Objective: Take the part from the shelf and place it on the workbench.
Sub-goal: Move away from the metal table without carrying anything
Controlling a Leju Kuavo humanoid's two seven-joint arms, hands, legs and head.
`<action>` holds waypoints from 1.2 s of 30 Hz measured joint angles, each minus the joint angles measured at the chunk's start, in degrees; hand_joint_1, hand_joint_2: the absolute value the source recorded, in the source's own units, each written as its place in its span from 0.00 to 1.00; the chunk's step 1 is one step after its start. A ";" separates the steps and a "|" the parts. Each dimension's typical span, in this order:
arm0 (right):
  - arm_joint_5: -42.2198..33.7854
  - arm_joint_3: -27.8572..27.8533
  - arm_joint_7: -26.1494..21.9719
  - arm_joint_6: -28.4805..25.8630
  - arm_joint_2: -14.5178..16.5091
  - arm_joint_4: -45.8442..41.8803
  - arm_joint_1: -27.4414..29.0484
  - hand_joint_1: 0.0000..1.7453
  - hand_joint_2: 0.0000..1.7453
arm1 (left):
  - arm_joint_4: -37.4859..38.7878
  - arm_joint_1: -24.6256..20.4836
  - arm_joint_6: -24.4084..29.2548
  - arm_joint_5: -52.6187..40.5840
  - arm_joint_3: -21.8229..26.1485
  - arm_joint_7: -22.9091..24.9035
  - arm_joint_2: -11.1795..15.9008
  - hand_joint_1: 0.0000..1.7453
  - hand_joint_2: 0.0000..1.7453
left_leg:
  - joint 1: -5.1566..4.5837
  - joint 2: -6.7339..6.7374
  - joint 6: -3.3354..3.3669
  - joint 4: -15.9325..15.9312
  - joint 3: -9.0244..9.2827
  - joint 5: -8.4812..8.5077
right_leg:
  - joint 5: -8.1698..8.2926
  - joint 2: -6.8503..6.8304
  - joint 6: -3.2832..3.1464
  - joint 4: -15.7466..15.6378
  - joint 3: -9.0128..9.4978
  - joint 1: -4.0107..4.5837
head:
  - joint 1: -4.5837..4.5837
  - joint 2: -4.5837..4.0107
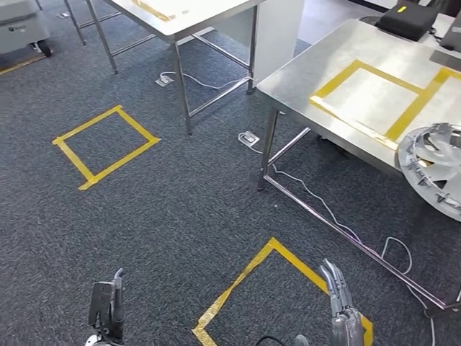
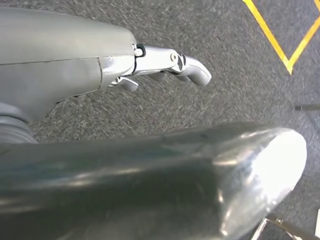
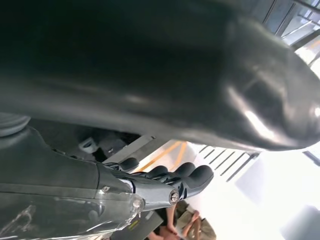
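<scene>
Both hands hang empty — left hand (image 1: 107, 306) with fingers loosely curled, right hand (image 1: 342, 303) with fingers straight — while the silver spoked wheel cover (image 1: 432, 169) lies on the steel workbench (image 1: 305, 76), beside its yellow-taped square (image 1: 375, 97).

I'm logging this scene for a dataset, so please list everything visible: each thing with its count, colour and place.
Wheel cover: one, silver, on the right workbench's near edge, partly cut off by the picture's edge.
Workbench: two, steel, one right, one at the top centre.
Tape outline: one, yellow, on the right workbench.
Floor tape squares: two, yellow, one on the left carpet, one near the robot.
Black case: one, far end of the right workbench.
Cable: white, on the carpet under the right workbench.
Left hand: empty, hanging low.
Right hand: empty, fingers extended.
</scene>
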 joint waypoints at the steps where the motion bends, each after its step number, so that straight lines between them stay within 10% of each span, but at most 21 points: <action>1: -0.07 -0.22 -0.16 0.08 0.09 0.05 0.08 0.00 0.00 | 0.00 0.01 0.46 -0.04 -0.06 0.00 -0.02 0.00 0.00 | -0.08 -0.82 0.01 0.05 0.00 0.07 | 1.37 0.24 -0.18 -1.90 1.10 0.04 | -0.01 0.00; 4: -0.28 -0.92 -0.59 0.33 0.46 0.06 0.37 0.00 0.00 | 0.06 -0.26 1.57 -0.15 -0.17 0.00 -0.14 0.00 0.00 | -0.09 -3.15 -0.30 0.52 -0.31 0.15 | 5.73 3.50 -0.51 -13.02 7.14 -0.33 | 0.01 0.00; 7: -0.50 -1.58 -1.10 0.72 0.89 0.06 0.99 0.00 0.00 | 0.26 -0.68 2.03 -0.30 -0.28 0.00 -0.31 0.00 0.00 | 0.29 -4.90 -1.31 1.15 -1.74 0.56 | 5.81 5.27 -0.53 -16.17 8.45 -0.40 | -0.06 0.00; 10: -0.64 -2.48 -1.99 1.43 1.51 0.04 1.41 0.00 0.00 | 0.58 -0.60 2.39 -0.60 -0.42 0.00 -0.36 0.00 0.00 | 0.53 -4.32 -2.32 2.18 -3.03 -0.08 | 6.19 3.36 -1.32 -16.60 8.30 -0.18 | -0.23 0.00; 15: -0.95 -4.42 -3.20 2.58 2.85 -0.07 2.58 0.00 0.00 | 0.98 -1.06 2.76 -0.99 -0.83 0.00 -0.64 0.00 0.00 | 0.40 0.78 -3.15 15.84 -9.91 -6.22 | 6.49 -1.43 -2.17 -17.03 8.27 0.09 | -0.65 0.00; 19: -1.05 -5.35 -3.96 3.33 3.46 -0.07 2.81 0.00 0.00 | 1.16 -1.13 2.62 -0.87 -0.92 0.00 -0.71 0.00 0.00 | 0.36 3.78 -3.17 6.57 -4.45 -0.51 | 6.44 -4.48 -1.81 -16.84 8.34 0.27 | -0.73 0.00; 23: -1.26 -6.52 -5.03 4.17 4.02 -0.09 3.14 0.00 0.00 | 1.21 -1.40 2.69 -0.87 -0.96 0.00 -1.00 0.00 0.00 | -0.03 4.63 -1.65 1.70 -2.47 0.52 | 6.30 -7.00 -0.64 -16.42 8.14 0.66 | -0.62 0.00; 28: -1.85 -8.27 -6.72 5.52 4.60 -0.09 3.39 0.00 0.00 | 1.25 -0.91 3.25 -0.84 -0.94 0.00 -1.21 0.00 0.00 | -0.06 1.57 0.00 1.59 -3.08 1.42 | -0.22 -1.06 0.26 -6.09 3.95 0.18 | -0.20 0.00; 31: -1.92 -9.46 -8.06 6.96 5.21 -0.09 3.64 0.00 0.00 | 1.27 -0.88 3.51 -0.72 -0.92 0.00 -1.39 0.00 0.00 | -0.41 -0.66 0.40 1.60 -3.57 1.89 | -2.03 -0.11 -0.28 0.22 1.12 0.47 | -0.12 0.00; 36: -1.73 -12.22 -10.57 10.07 7.13 0.01 3.56 0.00 0.00 | 1.54 -0.82 4.02 -0.34 -0.85 0.00 -1.59 0.00 0.00 | -0.58 -4.30 -0.32 1.77 -4.05 2.59 | 4.49 4.70 -1.54 -15.68 9.45 0.56 | -0.15 0.00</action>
